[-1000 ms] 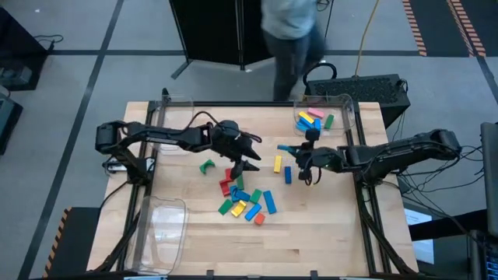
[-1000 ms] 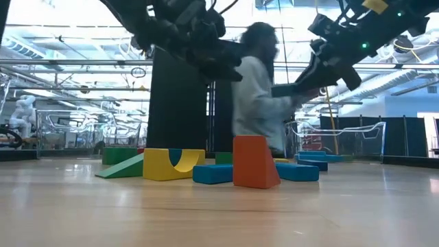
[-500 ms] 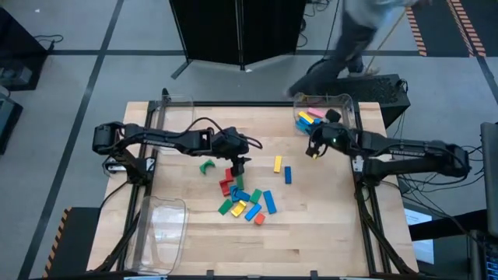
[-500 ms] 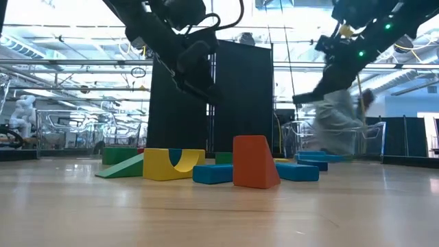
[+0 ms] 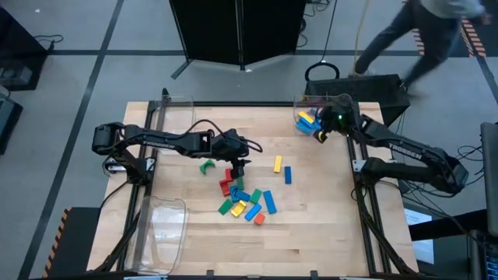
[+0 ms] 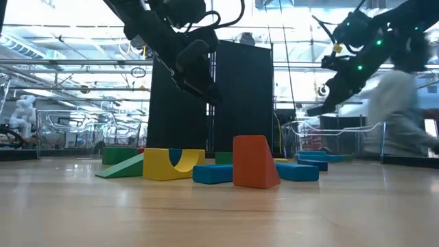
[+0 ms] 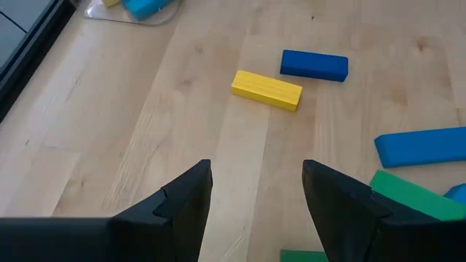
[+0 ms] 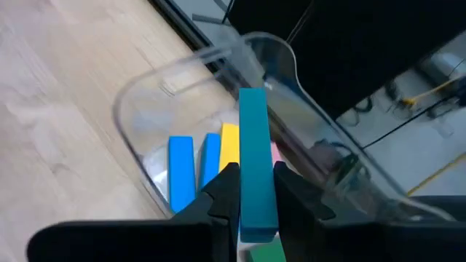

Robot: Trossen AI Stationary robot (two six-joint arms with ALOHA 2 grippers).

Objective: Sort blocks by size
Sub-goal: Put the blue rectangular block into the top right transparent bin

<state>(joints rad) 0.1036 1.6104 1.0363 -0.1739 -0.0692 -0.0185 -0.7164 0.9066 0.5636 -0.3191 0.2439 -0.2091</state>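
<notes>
Low view puts an orange wedge (image 6: 255,162) nearest, standing on the wooden table (image 6: 219,213), with a yellow arch block (image 6: 173,165) and a flat blue block (image 6: 212,173) beside it and a green wedge (image 6: 123,168) just behind. From above, the main cluster of blocks (image 5: 245,198) lies near the middle of the table: blue, green, yellow and red pieces packed close together, with a green arch (image 5: 206,166) apart toward the left arm's side, and a yellow bar (image 5: 278,163) and a small blue bar (image 5: 287,174) lying separate toward the right arm's side.

The left gripper (image 5: 237,166) hangs at the far edge of that cluster with its fingers spread and nothing between them; its wrist view shows bare wood in the gap between the two dark fingers (image 7: 182,207).

Farther off, the right gripper (image 5: 320,132) is above the clear bin (image 8: 189,102) at the table's far right corner, clenched on a long teal-blue bar (image 8: 255,171) that stands up between its fingers. Blue, yellow and what looks like a pink block already lie in that bin. An empty-looking clear bin (image 5: 159,225) sits at the near left corner.

Beyond the table a person (image 5: 424,35) passes, blurred.
</notes>
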